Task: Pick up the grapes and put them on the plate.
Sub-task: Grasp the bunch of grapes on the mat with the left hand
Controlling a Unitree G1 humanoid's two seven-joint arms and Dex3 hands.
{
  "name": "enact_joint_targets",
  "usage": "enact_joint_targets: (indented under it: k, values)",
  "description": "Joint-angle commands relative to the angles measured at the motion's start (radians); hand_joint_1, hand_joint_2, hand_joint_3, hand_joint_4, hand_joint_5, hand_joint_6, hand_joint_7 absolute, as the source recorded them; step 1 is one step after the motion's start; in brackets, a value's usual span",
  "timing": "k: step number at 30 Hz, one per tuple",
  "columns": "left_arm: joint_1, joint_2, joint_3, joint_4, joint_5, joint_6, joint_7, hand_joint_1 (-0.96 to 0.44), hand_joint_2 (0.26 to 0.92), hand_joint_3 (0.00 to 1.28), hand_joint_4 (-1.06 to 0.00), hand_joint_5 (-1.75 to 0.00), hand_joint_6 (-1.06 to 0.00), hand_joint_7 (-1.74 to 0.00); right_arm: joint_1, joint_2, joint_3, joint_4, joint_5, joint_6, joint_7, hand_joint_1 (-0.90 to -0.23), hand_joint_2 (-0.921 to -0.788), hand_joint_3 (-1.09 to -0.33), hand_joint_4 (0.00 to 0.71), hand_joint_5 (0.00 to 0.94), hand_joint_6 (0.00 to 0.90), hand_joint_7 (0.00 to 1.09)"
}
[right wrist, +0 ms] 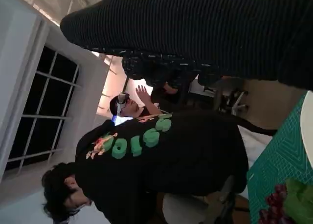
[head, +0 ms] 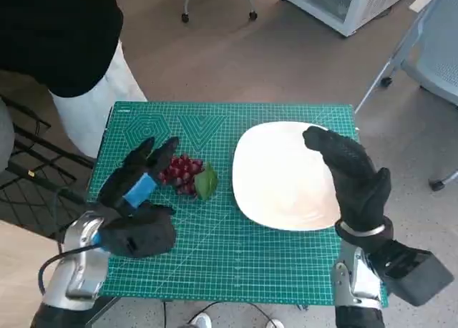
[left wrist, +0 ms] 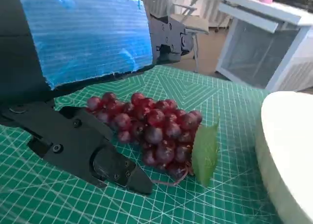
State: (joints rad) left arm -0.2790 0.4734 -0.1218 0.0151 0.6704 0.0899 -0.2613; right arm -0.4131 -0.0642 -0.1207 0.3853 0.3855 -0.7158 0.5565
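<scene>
Near the left edge of the green gridded cutting mat (head: 215, 256), the black blue-taped left hand (head: 136, 199) is spread, ungrasping, beside the red grape bunch with green leaf (head: 187, 175); the round white plate (head: 275, 192) is overhung by the gloved right hand (head: 352, 177), released
</scene>
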Motion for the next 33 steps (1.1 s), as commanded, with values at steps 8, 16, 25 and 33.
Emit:
enact_joint_targets:
  k: [8, 16, 25, 33]
  values:
    - [-0.119, -0.002, -0.093, 0.136, 0.051, 0.005, 0.038, -0.29, 0.691, 0.0, 0.0, 0.0, -0.2, -0.02, 0.004, 0.002, -0.002, 0.021, -0.01, -0.005, -0.005, -0.427, -0.921, -0.555, 0.318, 0.001, 0.046, 0.55]
    - [-0.217, -0.015, -0.162, 0.277, 0.089, 0.013, 0.057, -0.17, 0.694, 0.0, -0.02, 0.0, -0.22, -0.01, 0.005, 0.002, -0.001, 0.02, -0.005, -0.005, -0.002, -0.426, -0.921, -0.555, 0.318, 0.001, 0.043, 0.55]
    - [-0.35, -0.053, -0.232, 0.505, 0.08, 0.033, 0.027, -0.08, 0.717, 0.01, -0.01, 0.0, -0.22, 0.0, 0.004, 0.003, -0.004, 0.027, -0.002, -0.012, 0.0, -0.425, -0.921, -0.554, 0.319, 0.001, 0.042, 0.55]
    - [-0.401, -0.071, -0.264, 0.636, 0.06, 0.021, 0.03, -0.02, 0.734, 0.01, -0.04, -0.01, -0.24, -0.01, 0.005, 0.0, -0.009, 0.028, -0.003, -0.017, -0.004, -0.423, -0.921, -0.552, 0.319, 0.001, 0.042, 0.56]
